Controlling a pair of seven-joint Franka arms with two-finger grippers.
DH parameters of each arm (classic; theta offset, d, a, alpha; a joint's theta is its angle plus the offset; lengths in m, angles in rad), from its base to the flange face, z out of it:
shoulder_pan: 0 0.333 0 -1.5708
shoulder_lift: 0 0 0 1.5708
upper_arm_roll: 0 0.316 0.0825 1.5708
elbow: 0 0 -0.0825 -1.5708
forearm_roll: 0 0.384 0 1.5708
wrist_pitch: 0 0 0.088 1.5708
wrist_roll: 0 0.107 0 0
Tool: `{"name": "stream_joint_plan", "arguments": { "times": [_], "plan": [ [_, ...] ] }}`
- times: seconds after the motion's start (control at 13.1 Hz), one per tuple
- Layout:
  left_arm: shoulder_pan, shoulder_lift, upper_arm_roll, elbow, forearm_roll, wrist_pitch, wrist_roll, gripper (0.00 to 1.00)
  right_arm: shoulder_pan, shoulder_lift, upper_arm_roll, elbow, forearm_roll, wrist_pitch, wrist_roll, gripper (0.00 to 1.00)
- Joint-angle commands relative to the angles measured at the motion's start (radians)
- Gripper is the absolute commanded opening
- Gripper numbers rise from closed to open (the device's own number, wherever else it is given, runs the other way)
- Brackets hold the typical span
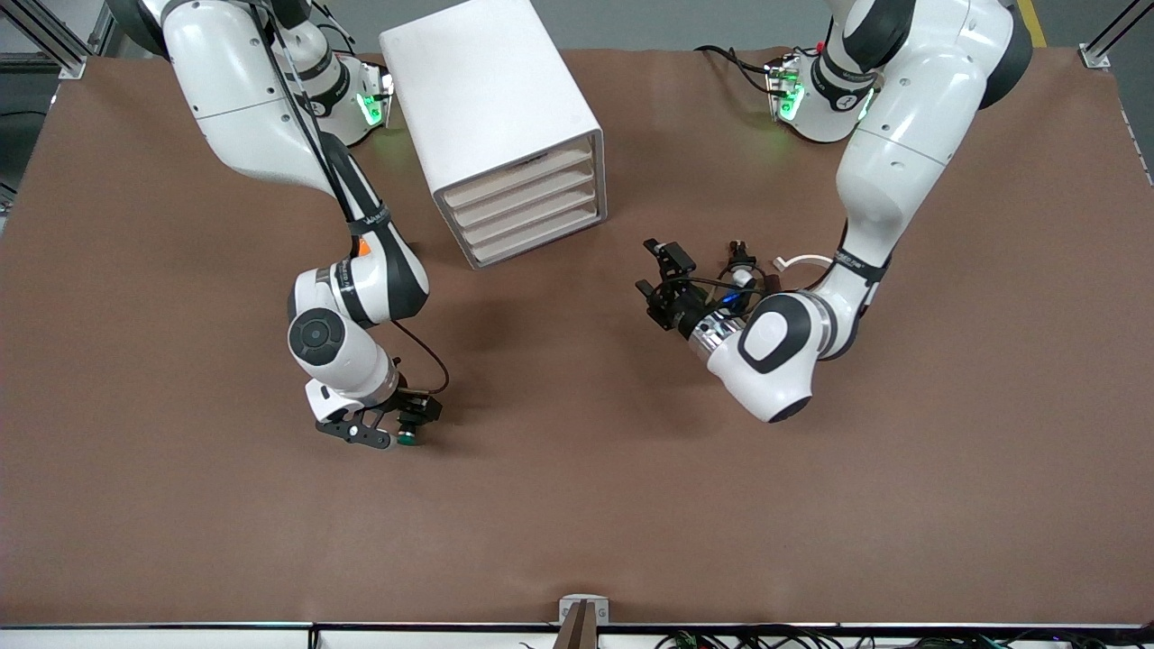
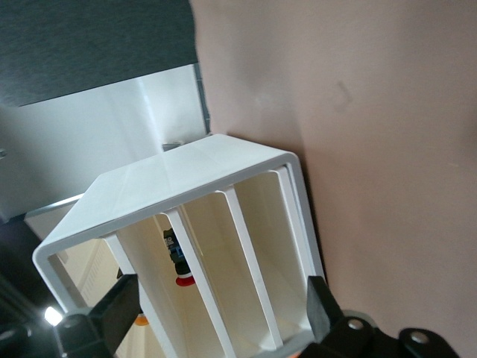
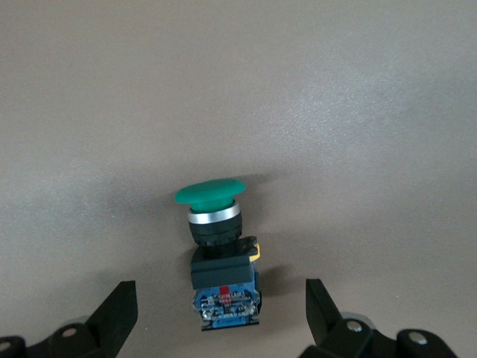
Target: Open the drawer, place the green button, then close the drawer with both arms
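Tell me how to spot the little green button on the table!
Start at the big white cabinet, then come toward the front camera, toward the right arm's end of the brown table. There the right gripper is low over the table with open fingers either side of the button. The button is the only loose thing lying there: a round green cap, silver ring and black boxy body.

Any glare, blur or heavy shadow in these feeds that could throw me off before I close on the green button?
Right wrist view: sharp and evenly lit, the button lying between the open jaws and casting only a soft shadow on the mat. Left wrist view: the cabinet looks bright and washed out, with a dark band at one corner. Front view: even light, soft arm shadows, green glow from the base lights.
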Motion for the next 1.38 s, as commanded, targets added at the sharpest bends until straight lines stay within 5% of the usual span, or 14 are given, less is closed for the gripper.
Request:
{"name": "stream_joint_plan", "arguments": {
  "times": [0.0,0.31,0.77,0.92,1.07,1.3],
  "plan": [
    [-0.039,0.027,-0.009,0.028,-0.044,-0.021,-0.067,0.79,0.013,0.012,-0.009,-0.002,0.014,0.03,0.007,1.0],
    [-0.088,0.055,-0.007,0.027,-0.103,-0.019,-0.068,0.54,0.014,0.023,-0.009,0.0,0.013,0.031,0.007,0.97],
    [-0.119,0.108,-0.005,0.027,-0.173,0.001,-0.071,0.49,0.021,0.049,-0.009,0.006,0.013,0.065,0.007,0.93],
    [-0.12,0.127,-0.005,0.028,-0.188,0.022,-0.102,0.48,0.025,0.049,-0.009,0.006,0.004,0.064,-0.001,0.75],
    [-0.143,0.142,-0.005,0.028,-0.196,0.033,-0.116,0.48,0.028,0.044,-0.009,0.006,0.004,0.055,0.003,0.41],
    [-0.176,0.157,-0.005,0.028,-0.203,0.054,-0.117,0.48,0.025,0.037,-0.011,0.007,0.005,0.039,0.003,0.07]
  ]
}}
